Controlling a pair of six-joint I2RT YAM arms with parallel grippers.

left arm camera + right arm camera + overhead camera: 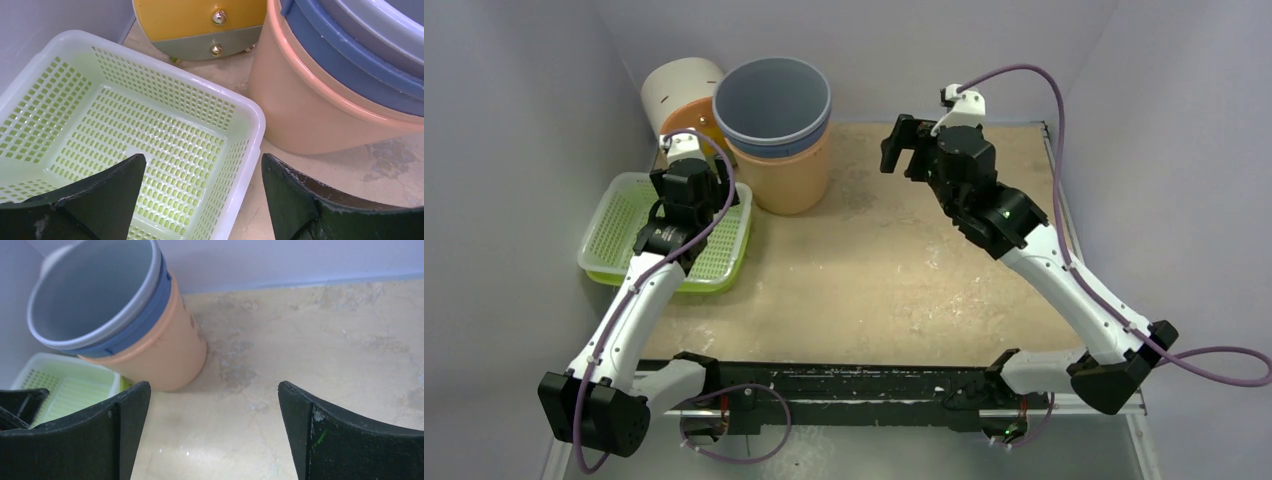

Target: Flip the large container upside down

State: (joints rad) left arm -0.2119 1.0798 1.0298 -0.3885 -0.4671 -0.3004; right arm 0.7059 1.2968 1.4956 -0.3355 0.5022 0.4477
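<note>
The large container is a peach bucket standing upright at the back of the table, with a blue and a grey bucket nested inside it. It also fills the upper right of the left wrist view and the upper left of the right wrist view. My left gripper hovers open over the right edge of a green mesh basket, just left of the bucket. My right gripper is open in the air to the right of the bucket, aimed at bare tabletop. Neither gripper touches anything.
The white-rimmed green basket sits at the left of the table. A white cylinder with an orange face lies behind it against the back wall, its face showing two metal studs. Walls close in the back and both sides.
</note>
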